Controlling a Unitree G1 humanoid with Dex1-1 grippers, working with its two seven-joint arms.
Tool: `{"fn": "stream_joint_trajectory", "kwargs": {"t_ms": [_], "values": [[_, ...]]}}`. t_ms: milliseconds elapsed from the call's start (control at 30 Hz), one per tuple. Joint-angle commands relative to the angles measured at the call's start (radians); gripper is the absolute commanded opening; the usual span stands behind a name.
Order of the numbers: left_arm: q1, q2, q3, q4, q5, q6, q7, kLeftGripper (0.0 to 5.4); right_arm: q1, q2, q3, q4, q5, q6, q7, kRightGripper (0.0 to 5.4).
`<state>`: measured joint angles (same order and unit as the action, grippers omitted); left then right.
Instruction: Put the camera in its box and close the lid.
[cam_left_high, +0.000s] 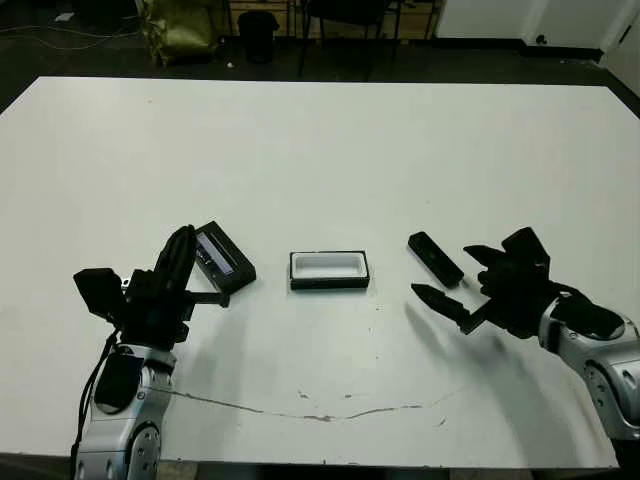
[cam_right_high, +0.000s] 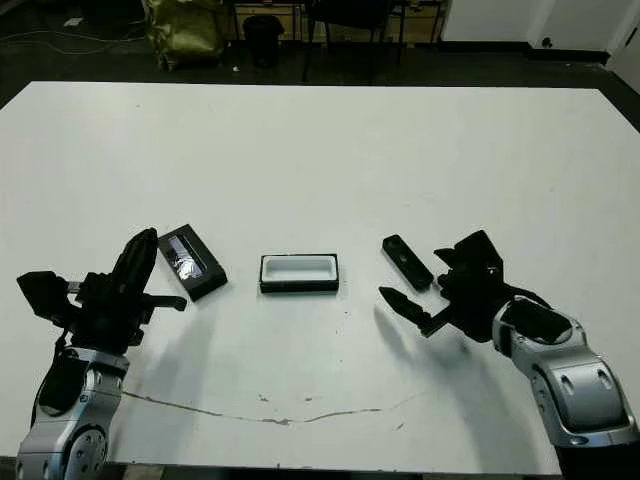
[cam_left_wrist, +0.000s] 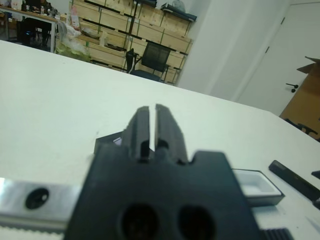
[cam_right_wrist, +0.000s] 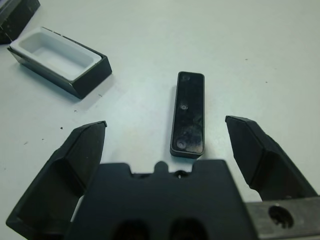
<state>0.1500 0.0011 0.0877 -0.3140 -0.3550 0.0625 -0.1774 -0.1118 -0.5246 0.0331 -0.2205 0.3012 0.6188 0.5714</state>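
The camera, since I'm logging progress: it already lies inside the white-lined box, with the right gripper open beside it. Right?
Not quite. The camera lies on the table, outside the empty box, as the right wrist view shows. The right gripper is indeed open beside it.

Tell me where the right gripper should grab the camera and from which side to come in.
Grip the camera across its narrow width, on the two long edges near the middle, coming in low from its near end. It lies flat on the table, a slim bar, so only the long sides offer purchase. The right gripper is open with the bar lined up between its fingers, clear of the box.
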Motion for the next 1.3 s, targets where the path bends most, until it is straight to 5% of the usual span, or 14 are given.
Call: {"fn": "stream_joint_trajectory", "kwargs": {"t_ms": [33, 1067, 1300], "values": [[0.013, 0.006, 0.001, 0.006, 0.005, 0.01, 0.003, 0.0, 0.002, -0.002, 0.011, 0.028, -0.024, -0.005, -0.002, 5.39], [0.016, 0.003, 0.001, 0.014, -0.005, 0.003, -0.004, 0.0, -0.017, 0.039, 0.05, 0.172, -0.094, -0.093, -0.007, 5.39], [0.018, 0.004, 0.002, 0.014, -0.005, -0.001, -0.008, 0.0, -0.013, 0.055, 0.07, 0.162, -0.109, -0.063, -0.034, 5.39]]}}
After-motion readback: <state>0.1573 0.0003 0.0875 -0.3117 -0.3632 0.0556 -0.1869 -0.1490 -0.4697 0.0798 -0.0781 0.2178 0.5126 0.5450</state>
